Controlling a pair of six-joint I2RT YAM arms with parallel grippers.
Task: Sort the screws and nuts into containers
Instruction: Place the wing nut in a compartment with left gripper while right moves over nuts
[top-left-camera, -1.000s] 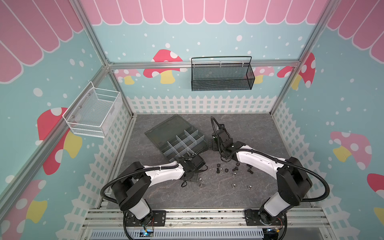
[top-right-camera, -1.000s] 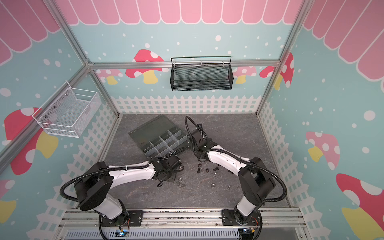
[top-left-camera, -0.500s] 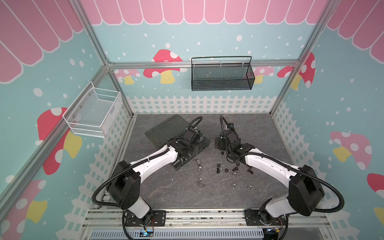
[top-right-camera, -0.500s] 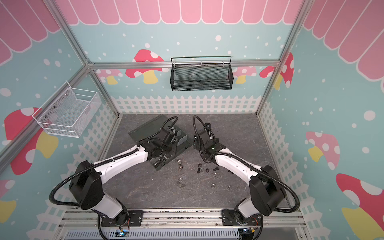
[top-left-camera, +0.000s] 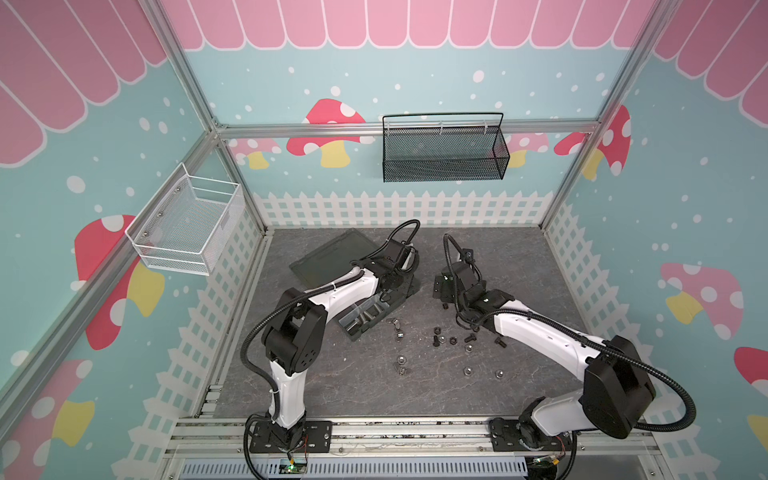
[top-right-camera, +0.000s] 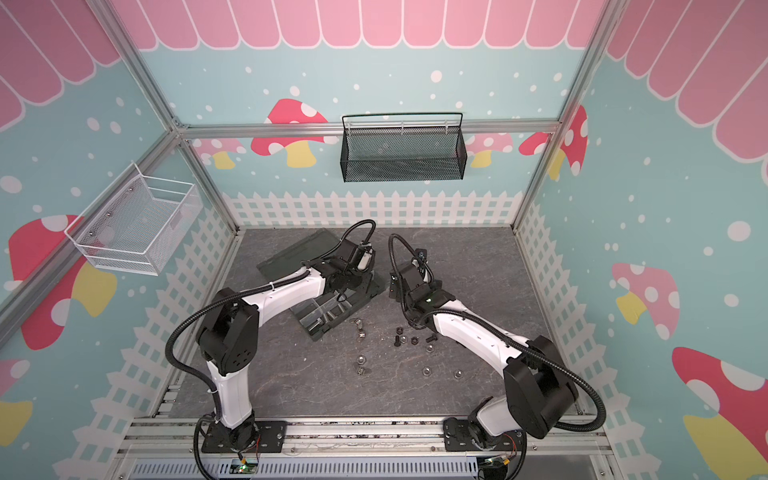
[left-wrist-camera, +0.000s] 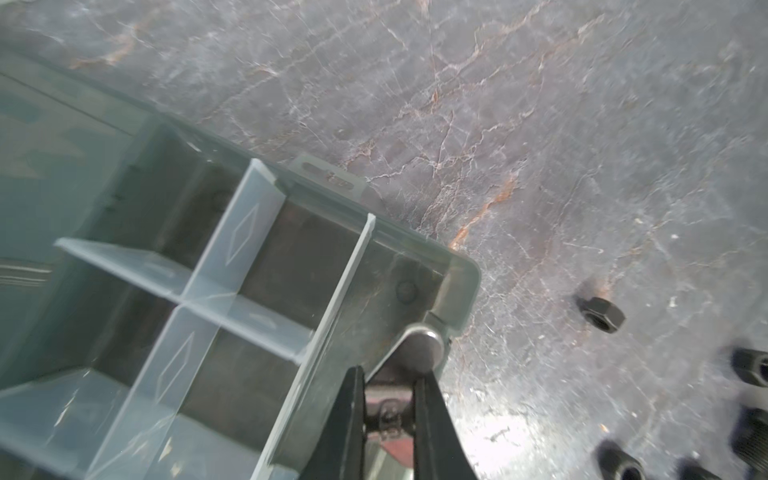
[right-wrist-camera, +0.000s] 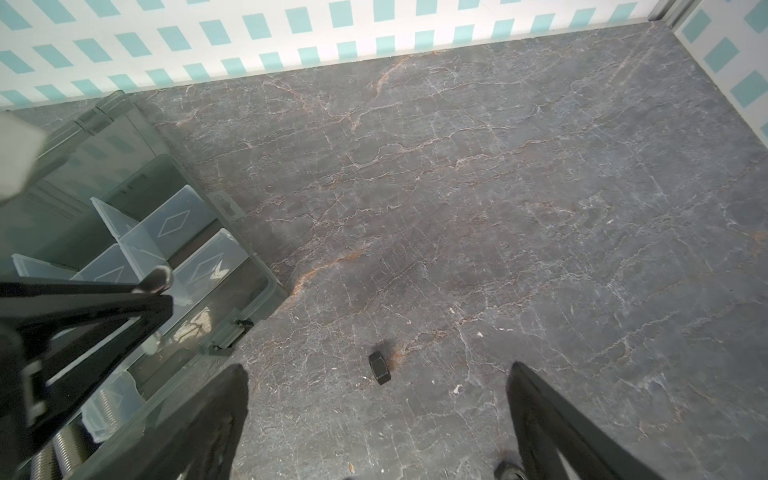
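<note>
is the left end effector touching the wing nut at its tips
Touching. Left wrist view shows the left end effector shut on the wing nut.

Both top views look steeply down from high up onto the whole table (top-left-camera: 498, 257), organiser box (top-left-camera: 361, 320) near its middle. Each wrist camera sits close by that box, facing downward; both share its latched corner.

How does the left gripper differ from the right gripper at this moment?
The left gripper is shut on a silver wing nut; the right gripper is open and holds nothing. The left gripper is above a corner compartment of the organiser; the right gripper is above the table, where a black nut lies. Both have black fingers.
</note>
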